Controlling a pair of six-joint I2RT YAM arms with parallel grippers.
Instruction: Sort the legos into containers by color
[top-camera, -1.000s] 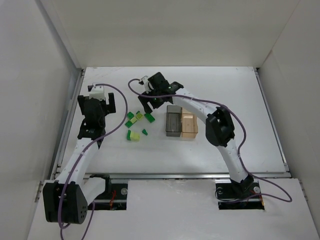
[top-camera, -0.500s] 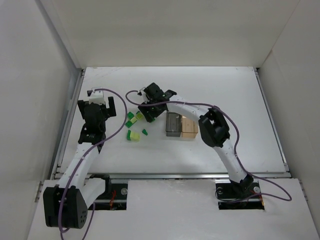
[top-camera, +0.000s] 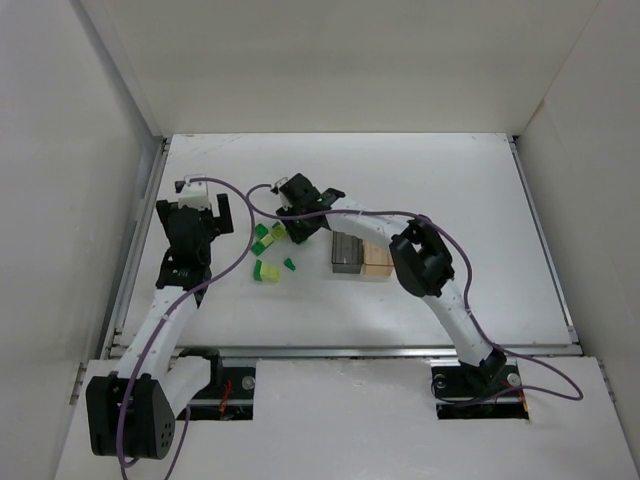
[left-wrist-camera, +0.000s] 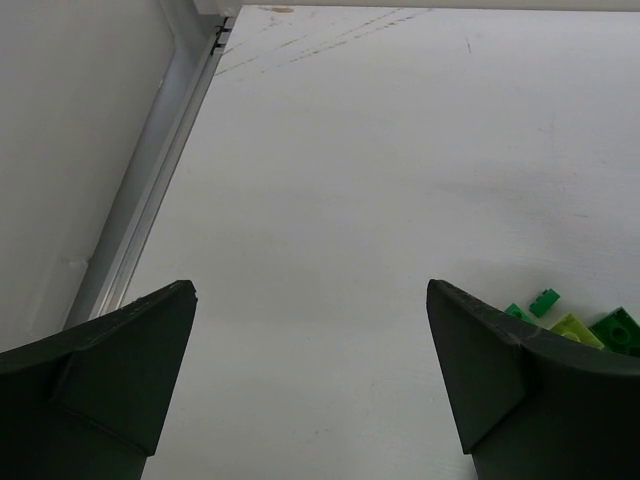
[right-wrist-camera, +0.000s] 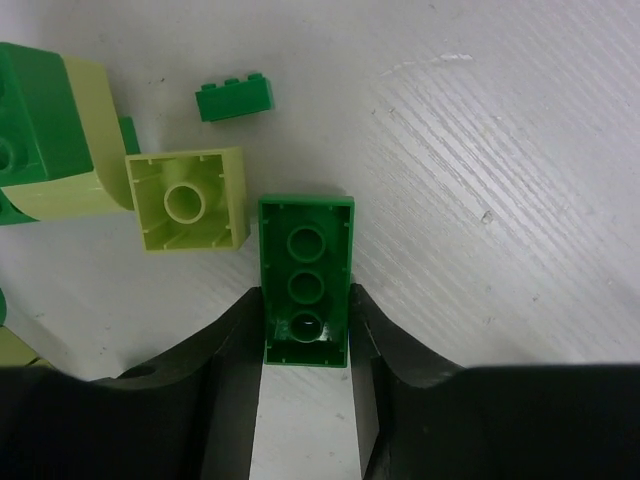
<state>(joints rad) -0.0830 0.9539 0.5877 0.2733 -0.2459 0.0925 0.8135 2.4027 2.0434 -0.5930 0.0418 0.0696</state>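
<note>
My right gripper (top-camera: 298, 232) is low over the brick cluster, its jaws pressed against both long sides of a dark green brick (right-wrist-camera: 305, 280) that lies upside down on the table. A pale yellow-green brick (right-wrist-camera: 188, 200) lies upside down just left of it, and a small dark green brick (right-wrist-camera: 235, 98) lies beyond. More bricks (top-camera: 267, 270) lie scattered left of the smoky grey container (top-camera: 346, 254) and the amber container (top-camera: 379, 258). My left gripper (top-camera: 205, 205) is open and empty, left of the bricks; a few bricks (left-wrist-camera: 575, 328) show past its right finger.
White walls enclose the table on the left, back and right. A metal rail (left-wrist-camera: 150, 190) runs along the left edge near my left gripper. A dark green and pale yellow-green stack (right-wrist-camera: 50, 140) sits close to my right gripper's left side.
My right gripper has moved down onto the brick cluster and closed on the dark green brick. The left arm has shifted slightly.
</note>
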